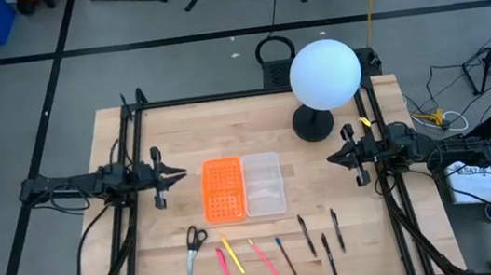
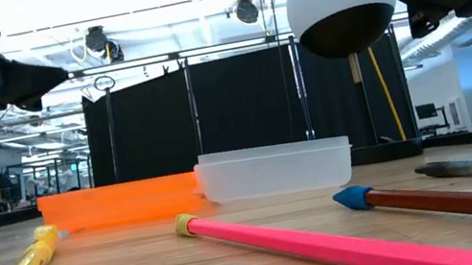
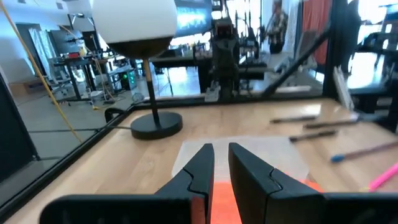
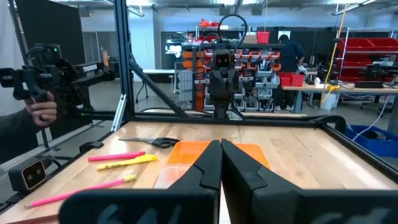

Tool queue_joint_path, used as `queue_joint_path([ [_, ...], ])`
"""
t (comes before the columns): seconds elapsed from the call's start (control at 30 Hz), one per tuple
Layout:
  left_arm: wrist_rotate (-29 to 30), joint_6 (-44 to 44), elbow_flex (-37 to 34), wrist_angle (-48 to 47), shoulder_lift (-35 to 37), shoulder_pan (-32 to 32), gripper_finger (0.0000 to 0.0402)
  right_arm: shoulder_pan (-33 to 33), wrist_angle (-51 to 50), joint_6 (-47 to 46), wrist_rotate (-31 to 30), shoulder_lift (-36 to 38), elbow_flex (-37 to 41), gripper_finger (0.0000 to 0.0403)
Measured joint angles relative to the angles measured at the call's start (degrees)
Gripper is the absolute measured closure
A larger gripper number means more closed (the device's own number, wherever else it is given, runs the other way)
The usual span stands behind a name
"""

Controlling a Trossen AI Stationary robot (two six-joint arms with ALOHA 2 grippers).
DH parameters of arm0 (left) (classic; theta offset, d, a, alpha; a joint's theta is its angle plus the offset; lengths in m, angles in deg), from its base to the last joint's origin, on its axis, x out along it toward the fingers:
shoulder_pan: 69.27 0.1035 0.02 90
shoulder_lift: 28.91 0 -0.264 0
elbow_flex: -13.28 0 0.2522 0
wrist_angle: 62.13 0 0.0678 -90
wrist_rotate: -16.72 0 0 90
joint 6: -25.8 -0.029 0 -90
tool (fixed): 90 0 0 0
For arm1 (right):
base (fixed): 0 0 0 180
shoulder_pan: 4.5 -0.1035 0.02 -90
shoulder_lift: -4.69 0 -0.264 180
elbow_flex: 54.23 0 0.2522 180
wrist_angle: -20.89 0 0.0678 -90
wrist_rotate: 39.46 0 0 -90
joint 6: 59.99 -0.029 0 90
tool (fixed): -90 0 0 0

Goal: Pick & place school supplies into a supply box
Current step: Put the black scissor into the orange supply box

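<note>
We see the supply box (image 1: 243, 187) lying open mid-bench (image 1: 352, 237), orange half toward the left arm, clear half toward the right. The left end effector (image 1: 178, 174) hangs just beside the orange half, fingers a narrow gap apart, empty. The right end effector (image 1: 331, 157) hangs off the clear side, clenched on nothing. Along the near edge lie the scissors (image 1: 193, 252), then pens and pencils (image 1: 265, 262); the darker ones seem to be pens. A globe lamp (image 1: 323, 76) stands behind.
</note>
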Motion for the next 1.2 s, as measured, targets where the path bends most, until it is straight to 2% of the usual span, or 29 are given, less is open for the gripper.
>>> queue_joint_path([
  [0.17,-1.1,13.9,0.0,1.9,0.0,0.0,0.0344,0.0,0.9,0.0,0.0,0.0,0.0,0.0403],
  [0.33,-1.8,21.9,0.0,1.8,0.0,0.0,0.0344,0.0,0.7,0.0,0.0,0.0,0.0,0.0403],
  [0.5,4.6,27.4,0.1,7.4,0.1,0.0,0.0344,0.0,2.0,0.0,0.0,0.0,0.0,0.0403],
  [0.6,4.5,33.8,2.5,-0.8,-1.6,-0.9,0.0347,0.0,1.8,0.0,0.0,0.0,0.0,0.0403],
  [0.67,7.3,38.7,4.0,-7.4,-4.5,-3.1,0.0361,0.0,1.7,0.0,0.0,0.0,0.0,0.0403],
  [0.77,14.6,47.2,6.7,-10.7,-12.9,-7.2,0.0393,0.0,1.3,0.0,0.0,0.0,0.0,0.0403],
  [0.9,19.8,57.4,16.1,-14.7,-28.3,-12.8,0.0397,0.0,2.5,0.0,0.0,0.0,0.0,0.0403],
  [1.07,20.3,75.4,36.3,-39.0,-50.5,-18.9,0.0398,0.0,3.0,0.0,0.0,0.0,0.0,0.0403],
  [1.2,14.8,90.2,53.8,-59.9,-67.3,-22.5,0.0398,0.0,1.4,0.0,0.0,0.0,0.0,0.0403],
])
